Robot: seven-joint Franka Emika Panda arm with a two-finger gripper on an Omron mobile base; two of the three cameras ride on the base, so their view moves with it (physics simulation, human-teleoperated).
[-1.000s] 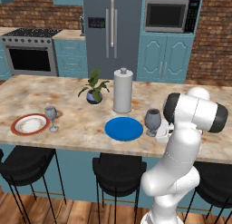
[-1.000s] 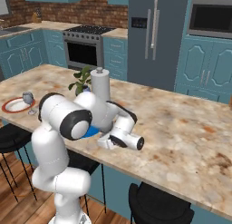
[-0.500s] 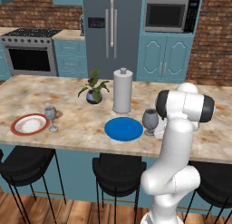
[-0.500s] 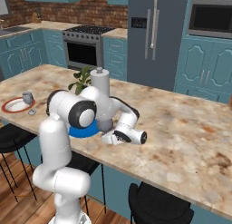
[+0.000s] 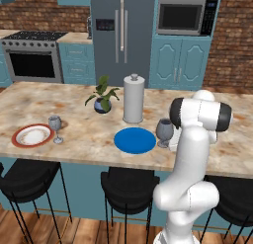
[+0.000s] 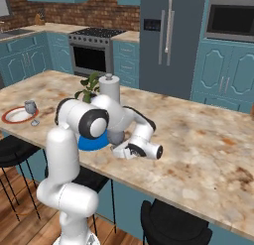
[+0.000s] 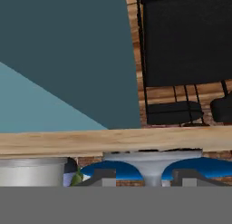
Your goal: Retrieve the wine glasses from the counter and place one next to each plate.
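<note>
Brick walls and teal cabinets back the mottled stone table [image 5: 79,134]; in the left base view the small thin-stemmed glass [image 5: 55,127] stands just beside the red-rimmed white plate [image 5: 32,136], seemingly already set, while the larger dark-bowled glass [image 5: 164,131] stands beside the flat blue plate [image 5: 134,140]. From the right base, the tool [image 6: 120,151] lies low near that plate. Hand view: fingertips [image 7: 103,177] flank the grey stem without visibly touching; whether they pinch it, I cannot tell.
</note>
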